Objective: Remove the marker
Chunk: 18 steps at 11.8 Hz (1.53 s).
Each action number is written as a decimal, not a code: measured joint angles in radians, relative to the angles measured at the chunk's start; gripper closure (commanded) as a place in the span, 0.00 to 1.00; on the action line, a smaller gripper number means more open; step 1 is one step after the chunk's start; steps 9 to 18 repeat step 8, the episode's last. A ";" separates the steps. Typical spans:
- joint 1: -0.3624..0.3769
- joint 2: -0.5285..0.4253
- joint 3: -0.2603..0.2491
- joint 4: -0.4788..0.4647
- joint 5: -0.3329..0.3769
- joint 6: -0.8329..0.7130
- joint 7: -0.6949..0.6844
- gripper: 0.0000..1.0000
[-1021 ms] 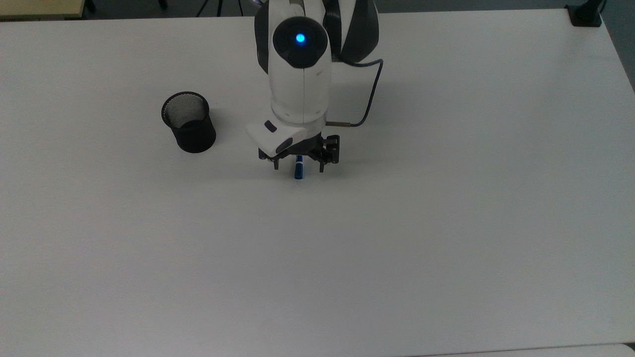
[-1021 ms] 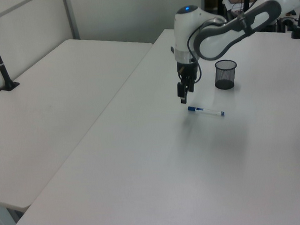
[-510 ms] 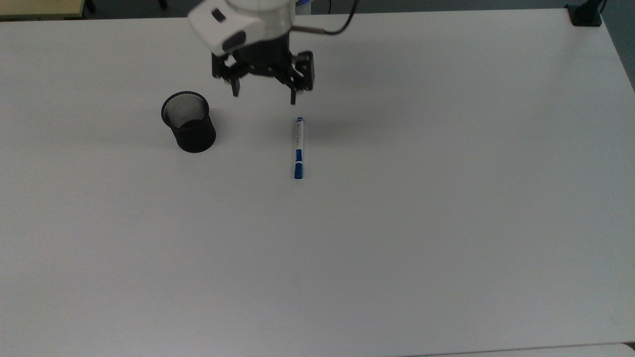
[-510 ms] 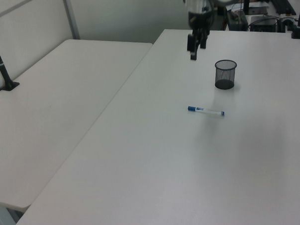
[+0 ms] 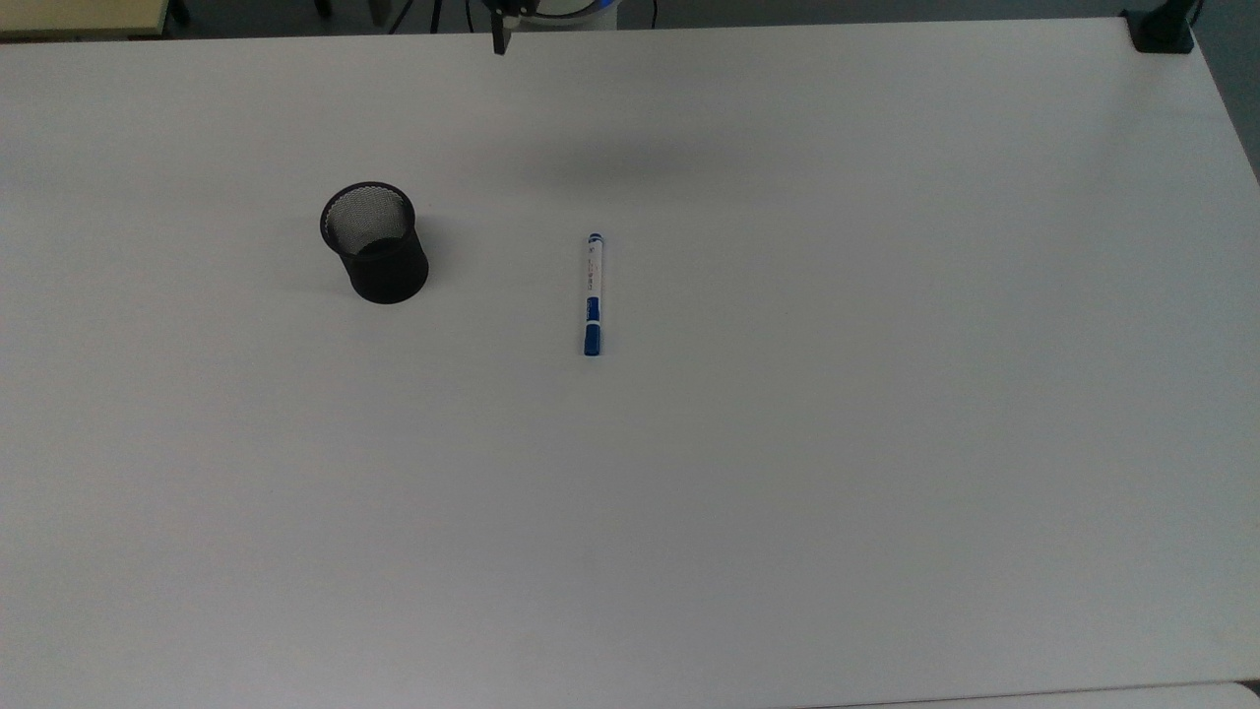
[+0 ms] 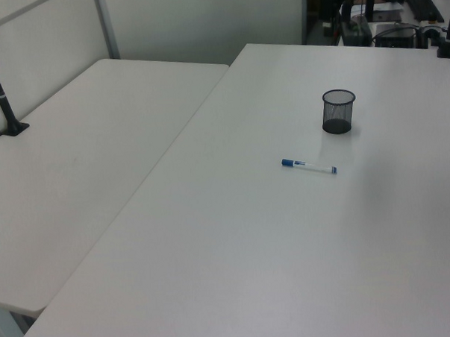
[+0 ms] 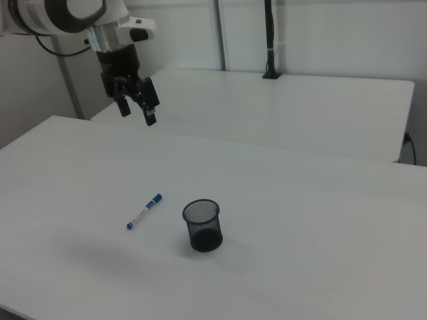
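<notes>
A slim white-barrelled marker with a blue cap and blue end tip [image 5: 593, 293] lies flat on a wide white table [image 5: 886, 443], just above the centre of the top view. In that view it runs nearly straight up and down the frame, blue cap at the lower end. To its left, well apart from it, a black wire-mesh cup [image 5: 375, 242] stands upright with its mouth open; no marker stands in it.

In the left view the marker [image 6: 308, 166] sits right of centre, lying almost level across the frame with its blue cap toward the left view's left, and the mesh cup [image 6: 338, 110] stands above and slightly right of it, toward the table's far end.

In the right view the marker [image 7: 145, 211] lies slanted, left of centre in the lower half, with the cup [image 7: 202, 225] near it on the right view's right. High in the upper left of the right view, the black two-finger gripper [image 7: 137, 112] hangs from the white arm [image 7: 73, 15], raised well above the table and far from the marker. Its fingers [image 7: 151, 118] are spread apart and grasp nothing
</notes>
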 measured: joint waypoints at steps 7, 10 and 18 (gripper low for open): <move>-0.035 -0.018 -0.002 -0.054 0.003 0.078 -0.143 0.00; -0.036 -0.016 -0.002 -0.056 0.003 0.084 -0.146 0.00; -0.036 -0.016 -0.002 -0.056 0.003 0.084 -0.146 0.00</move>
